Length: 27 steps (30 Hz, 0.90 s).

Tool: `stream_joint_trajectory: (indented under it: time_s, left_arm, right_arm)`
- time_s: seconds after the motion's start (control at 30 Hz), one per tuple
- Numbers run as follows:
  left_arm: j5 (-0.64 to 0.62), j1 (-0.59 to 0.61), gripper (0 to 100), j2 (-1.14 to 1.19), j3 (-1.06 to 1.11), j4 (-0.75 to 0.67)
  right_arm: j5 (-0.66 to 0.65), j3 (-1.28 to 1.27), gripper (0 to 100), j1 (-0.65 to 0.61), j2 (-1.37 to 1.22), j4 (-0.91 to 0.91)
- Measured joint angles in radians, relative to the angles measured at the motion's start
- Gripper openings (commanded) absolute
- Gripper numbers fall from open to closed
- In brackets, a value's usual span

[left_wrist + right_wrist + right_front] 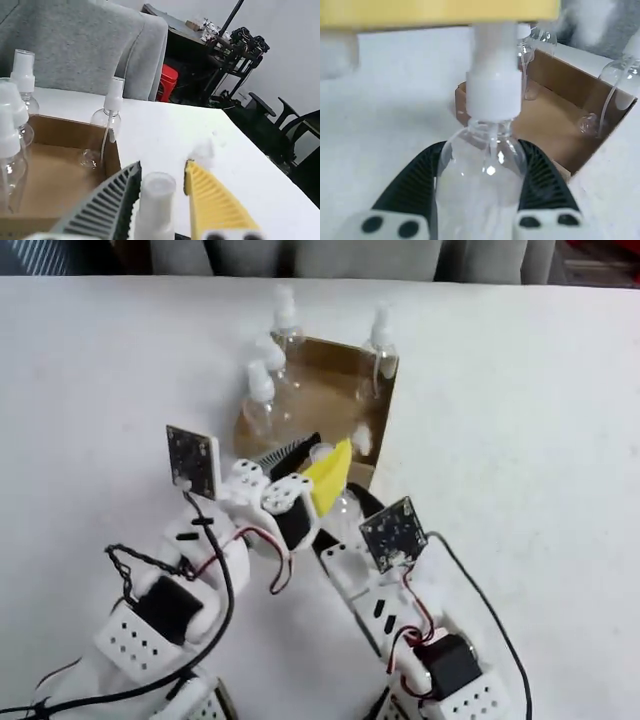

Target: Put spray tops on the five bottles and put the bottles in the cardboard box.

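Observation:
My right gripper (pixel 482 147) is shut on a clear bottle (pixel 480 190) that stands upright just in front of the cardboard box (pixel 320 390). A white spray top (pixel 494 95) sits on its neck. My left gripper (pixel 162 167) is open around that spray top (pixel 156 200): the grey finger (pixel 110 205) lies against it, and the yellow finger (pixel 215 205) stands a sliver off. In the high view the left gripper (pixel 330 445) is above the right gripper (pixel 348 515) at the box's near edge. Several capped bottles (pixel 262 390) stand inside the box.
The white table (pixel 520 440) spreads wide to the right and left of the box. Both arm bases and their cables (pixel 130 560) crowd the near edge. Grey chair backs (pixel 100 45) stand beyond the far edge.

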<state>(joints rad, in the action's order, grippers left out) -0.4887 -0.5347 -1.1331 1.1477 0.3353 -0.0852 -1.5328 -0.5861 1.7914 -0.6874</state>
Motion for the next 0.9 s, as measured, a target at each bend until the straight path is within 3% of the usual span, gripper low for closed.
stream_joint_trajectory:
  time_s: [0.53,0.9]
  left_arm:
    - [-0.002,-0.005,9,-0.009,0.000,0.034]
    - [0.002,-0.003,9,-0.474,0.000,0.267]
  right_arm:
    - [0.000,-0.002,1.5,0.008,-0.002,0.000]
    - [-0.002,0.000,1.5,0.077,0.000,0.000]
